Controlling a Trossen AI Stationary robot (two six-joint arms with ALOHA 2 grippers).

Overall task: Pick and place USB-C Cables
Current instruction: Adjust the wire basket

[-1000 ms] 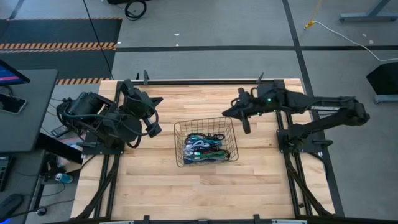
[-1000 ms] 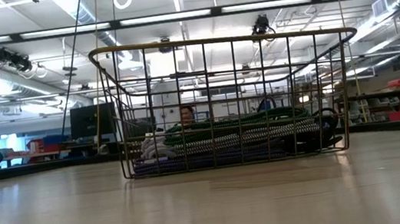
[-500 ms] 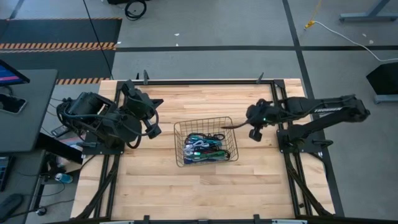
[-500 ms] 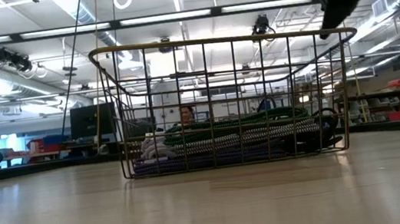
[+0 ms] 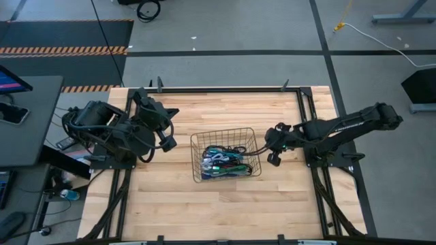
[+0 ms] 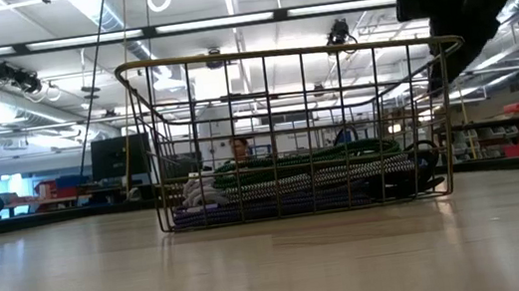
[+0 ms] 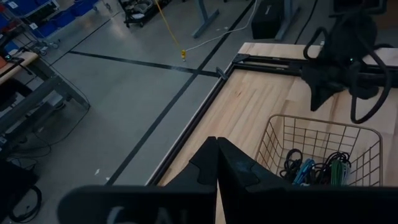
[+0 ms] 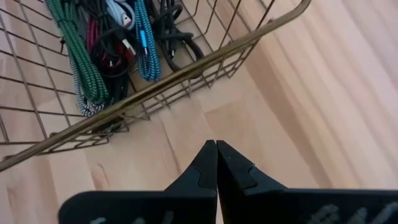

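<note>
Your right gripper (image 5: 261,150) has swung down beside the wire basket (image 5: 197,138), jaws pressed together and empty, so the USB-C cables (image 5: 223,162) remain unpicked.

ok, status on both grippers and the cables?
Right gripper shut, empty, beside wire-mesh basket. Left gripper shut, parked at table's left. Coloured coiled USB-C cables in basket.

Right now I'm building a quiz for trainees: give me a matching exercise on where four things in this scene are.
Things:
1. USB-C Cables
2. wire basket
3. right gripper
4. left gripper

Places:
A. just outside the basket's right wall, shut
B. middle of the table
C. piled inside the basket
D. left of the basket, apart from it, shut

Pairs: 1-C, 2-B, 3-A, 4-D
</note>
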